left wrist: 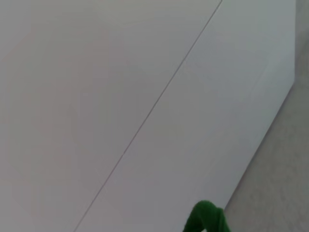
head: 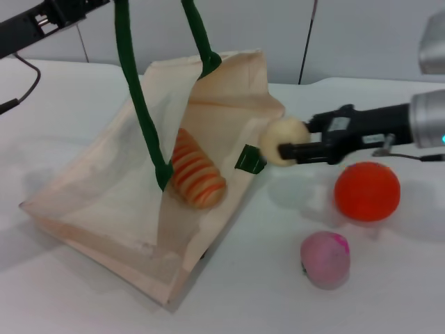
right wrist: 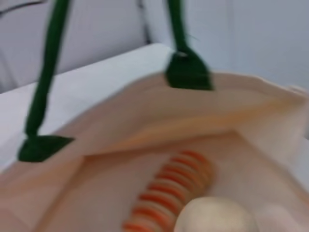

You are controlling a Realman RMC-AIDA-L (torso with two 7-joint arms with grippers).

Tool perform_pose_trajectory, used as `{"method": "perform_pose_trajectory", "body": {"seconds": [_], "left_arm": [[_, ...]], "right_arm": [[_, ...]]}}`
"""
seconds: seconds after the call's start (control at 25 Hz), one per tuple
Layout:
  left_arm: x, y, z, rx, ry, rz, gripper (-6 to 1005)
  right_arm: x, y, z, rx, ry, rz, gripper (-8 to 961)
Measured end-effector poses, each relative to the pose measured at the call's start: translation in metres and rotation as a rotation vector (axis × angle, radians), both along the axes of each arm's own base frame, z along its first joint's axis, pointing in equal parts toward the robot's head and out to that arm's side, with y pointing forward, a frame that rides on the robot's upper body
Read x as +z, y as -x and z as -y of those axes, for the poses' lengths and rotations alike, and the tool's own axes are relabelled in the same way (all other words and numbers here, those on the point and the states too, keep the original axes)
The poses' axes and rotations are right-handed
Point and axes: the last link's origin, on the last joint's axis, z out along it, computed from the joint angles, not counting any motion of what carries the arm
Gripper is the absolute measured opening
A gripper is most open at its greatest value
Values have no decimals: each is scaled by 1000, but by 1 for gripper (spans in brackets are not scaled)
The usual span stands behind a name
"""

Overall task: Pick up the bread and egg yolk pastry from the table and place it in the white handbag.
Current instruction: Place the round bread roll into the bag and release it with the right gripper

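Cream-beige cloth gapes as the white handbag (head: 97,209) lies tipped on the white surface (head: 389,292), its mouth held up by green handles (head: 142,111) that run toward the raised left gripper (head: 66,10), whose jaws cannot be made out. Inside, the striped bread (head: 197,170) already rests on the lower panel. At the bag's open edge, the right gripper (head: 295,147) has its jaws clamped on the egg yolk pastry (head: 281,141), carried clear of the surface just outside the mouth. An orange ball (head: 367,191) and a pink ball (head: 325,259) sit nearby, apart from the bag. The risk from here looks to be an early release: let go at the rim, the round pastry would likely roll off the edge. Pushing in too low could snag the cloth and collapse the opening.
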Motion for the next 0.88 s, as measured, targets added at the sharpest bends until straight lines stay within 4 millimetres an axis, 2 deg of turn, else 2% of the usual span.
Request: {"method": "perform_pose_trajectory", "body": {"seconds": [0.04,0.08,0.2,0.44,0.68,0.88], "left_arm": [[0,-1,0,-2,1,0,119],[-1,-1,-1,-4,2,-1,119],[-2,-5,-3,-14,7,0,119],[-8,-19,-9,-48,39,10,123],[-9,-26,-12,-69,45,14,128],[-10,-30,-13,-82,47,17,132]], "right_arm": [[-11,16,-3,44,27,2,576],[-11,16,-3,44,27,2,575],[-30,40,-10,97,51,20,572],[-61,71,-19,147,40,82,570],[-83,90,-26,163,-9,136,568],[-94,100,-27,168,-40,144,568]]}}
